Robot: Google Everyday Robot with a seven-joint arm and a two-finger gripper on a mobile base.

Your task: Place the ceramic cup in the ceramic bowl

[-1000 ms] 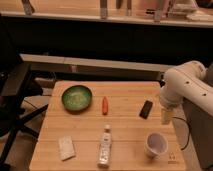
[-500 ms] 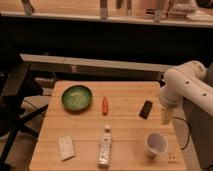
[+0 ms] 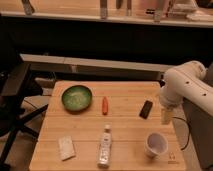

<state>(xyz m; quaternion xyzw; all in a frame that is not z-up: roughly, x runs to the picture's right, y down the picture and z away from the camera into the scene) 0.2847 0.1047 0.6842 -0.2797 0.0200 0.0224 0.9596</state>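
Note:
The ceramic cup [image 3: 156,144], small and white, stands upright near the table's front right corner. The ceramic bowl [image 3: 76,97], wide, dark green with a speckled inside, sits at the table's back left. My gripper [image 3: 166,116] hangs from the white arm [image 3: 185,86] at the table's right edge. It is above and slightly right of the cup and not touching it. The bowl is far to its left.
An orange carrot-like piece [image 3: 105,105] lies right of the bowl. A dark flat object [image 3: 146,109] lies near the gripper. A clear white-capped bottle [image 3: 105,145] and a pale sponge [image 3: 66,147] lie at the front. A dark chair [image 3: 12,100] stands left of the wooden table [image 3: 125,125].

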